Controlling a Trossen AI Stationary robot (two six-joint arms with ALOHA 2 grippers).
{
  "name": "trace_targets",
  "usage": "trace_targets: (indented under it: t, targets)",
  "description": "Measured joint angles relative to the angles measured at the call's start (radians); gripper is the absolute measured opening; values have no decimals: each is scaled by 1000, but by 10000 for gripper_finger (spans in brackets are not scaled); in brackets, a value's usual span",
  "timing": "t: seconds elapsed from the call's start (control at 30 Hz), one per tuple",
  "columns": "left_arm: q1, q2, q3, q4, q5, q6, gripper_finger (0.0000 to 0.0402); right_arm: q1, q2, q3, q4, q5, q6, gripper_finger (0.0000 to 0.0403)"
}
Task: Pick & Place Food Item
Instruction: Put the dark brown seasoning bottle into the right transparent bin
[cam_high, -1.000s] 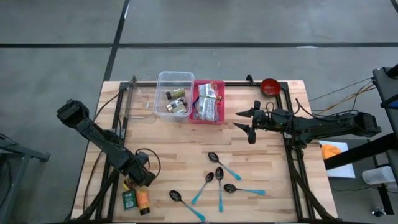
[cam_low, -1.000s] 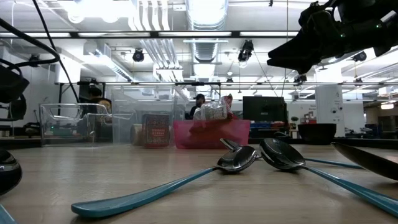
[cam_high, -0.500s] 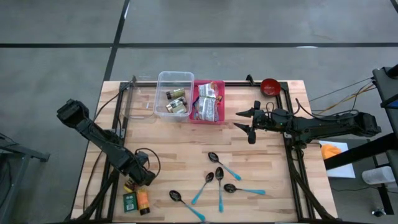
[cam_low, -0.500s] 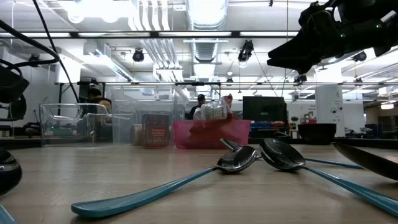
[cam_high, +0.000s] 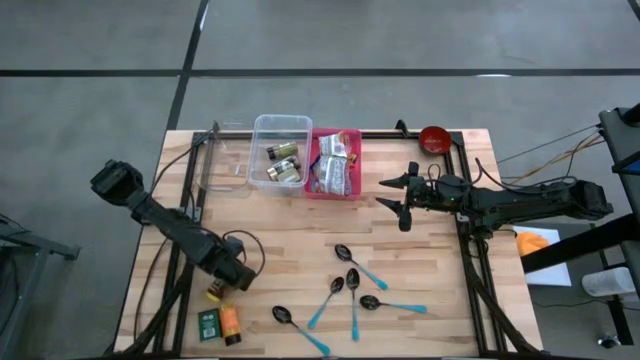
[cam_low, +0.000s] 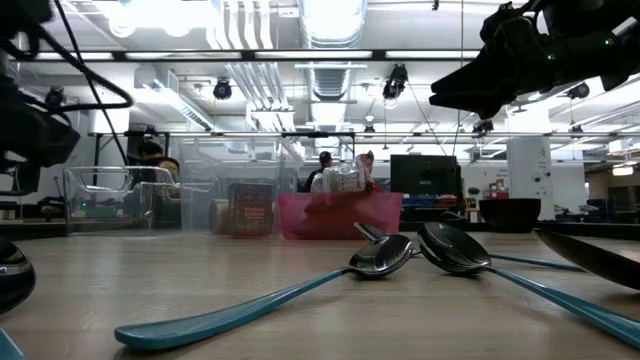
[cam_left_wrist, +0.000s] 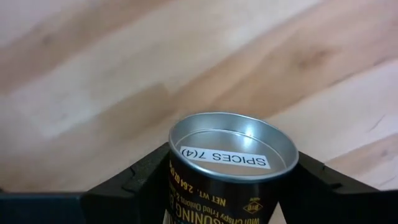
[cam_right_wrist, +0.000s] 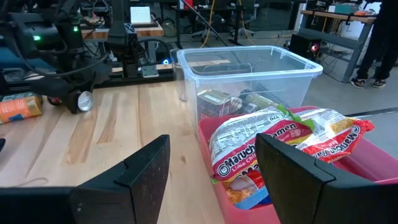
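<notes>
The left gripper (cam_high: 232, 275) is clamped on a spice tin (cam_left_wrist: 230, 163), held above the table (cam_high: 300, 250) near its front left; the right gripper (cam_high: 398, 194) waits with fingers apart beside the pink bin (cam_high: 334, 162)

The floor (cam_high: 400, 35) is grey, with dark lines crossing it in the upper part of the high view. In the low view, long bright lights (cam_low: 330, 15) and pipes hang from the ceiling. A dark screen (cam_low: 424, 175) stands far back.
</notes>
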Motion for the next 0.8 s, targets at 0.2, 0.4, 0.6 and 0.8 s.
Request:
trace_targets:
  t: [0.2, 0.4, 0.6, 0.8]
  targets:
    - [115, 0, 32, -9, -38, 123, 234, 0, 0, 0, 0, 0, 0, 235]
    - [235, -1, 108, -47, -143, 262, 234, 0, 0, 0, 0, 0, 1, 235]
    - [354, -1, 193, -50, -217, 376, 234, 0, 0, 0, 0, 0, 0, 235]
    - [458, -1, 297, -36, -351, 417, 234, 0, 0, 0, 0, 0, 0, 235]
